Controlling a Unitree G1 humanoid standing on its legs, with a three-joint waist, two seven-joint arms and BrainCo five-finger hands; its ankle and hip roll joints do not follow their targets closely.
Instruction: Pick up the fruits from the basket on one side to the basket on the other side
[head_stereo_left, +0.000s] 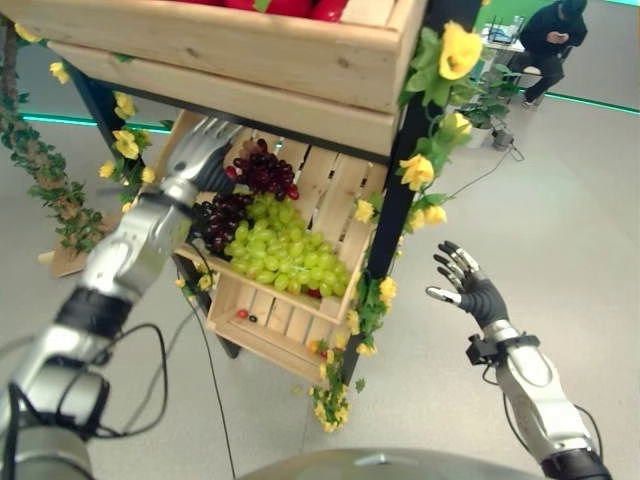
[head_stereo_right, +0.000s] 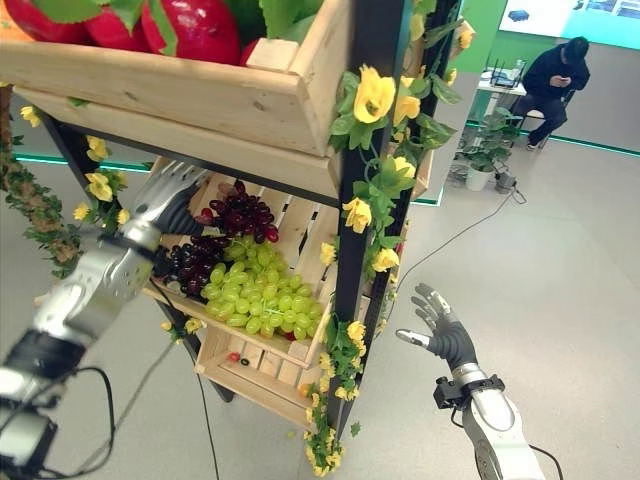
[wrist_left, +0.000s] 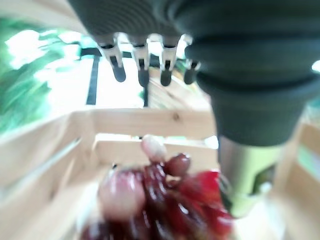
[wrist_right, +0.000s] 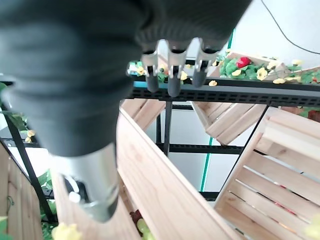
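A slatted wooden crate (head_stereo_left: 285, 325) on the middle shelf holds dark red grapes (head_stereo_left: 262, 170), darker purple grapes (head_stereo_left: 216, 220) and a big bunch of green grapes (head_stereo_left: 285, 250). My left hand (head_stereo_left: 200, 150) hovers over the crate's far left corner, fingers straight and spread, just above the dark red grapes (wrist_left: 160, 195); it holds nothing. My right hand (head_stereo_left: 468, 285) floats open in free air to the right of the shelf's black post, palm toward the crate, well apart from it. The crate above (head_stereo_right: 180, 85) carries red fruit (head_stereo_right: 195, 25).
A black shelf post (head_stereo_left: 400, 190) wrapped in yellow flowers (head_stereo_left: 418, 170) stands between my right hand and the crate. More flower vines (head_stereo_left: 45, 180) hang at the left. A seated person (head_stereo_left: 550, 45) is far back right, across grey floor.
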